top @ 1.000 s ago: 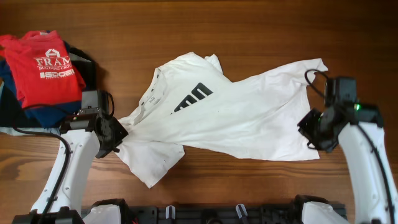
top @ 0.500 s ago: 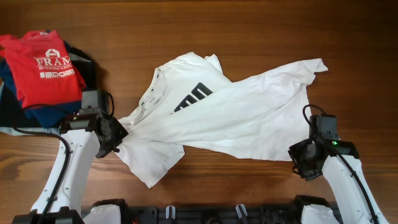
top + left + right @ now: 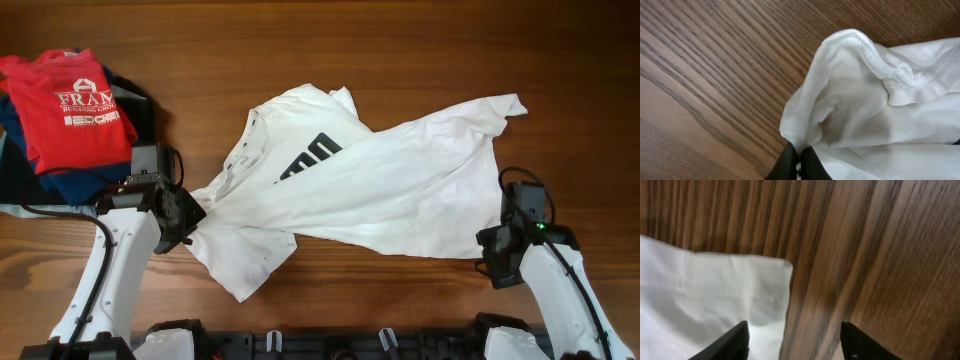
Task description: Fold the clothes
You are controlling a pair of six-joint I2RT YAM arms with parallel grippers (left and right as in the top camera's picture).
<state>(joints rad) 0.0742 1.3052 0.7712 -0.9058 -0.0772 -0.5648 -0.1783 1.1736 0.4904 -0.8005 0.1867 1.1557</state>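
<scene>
White T-shirt [image 3: 400,190] sleeve [image 3: 860,100] found pinched in left gripper [image 3: 800,167]; noted right gripper [image 3: 794,332], fingers apart, newly dropped beside hem corner [image 3: 782,269], grasp pending.

Soft, even light keeps the overhead view sharp, the white shirt [image 3: 380,195] nearly overexposed with thin shadows under its edges, while the counter [image 3: 865,255] beside it blurs in the right wrist view.

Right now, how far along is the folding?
Done: a red shirt lies folded on the pile at the left. In hand: the left tool is shut on the white shirt's edge; the right tool is open over its far corner, gripping nothing. Left: the white shirt lies rumpled, no fold made.
</scene>
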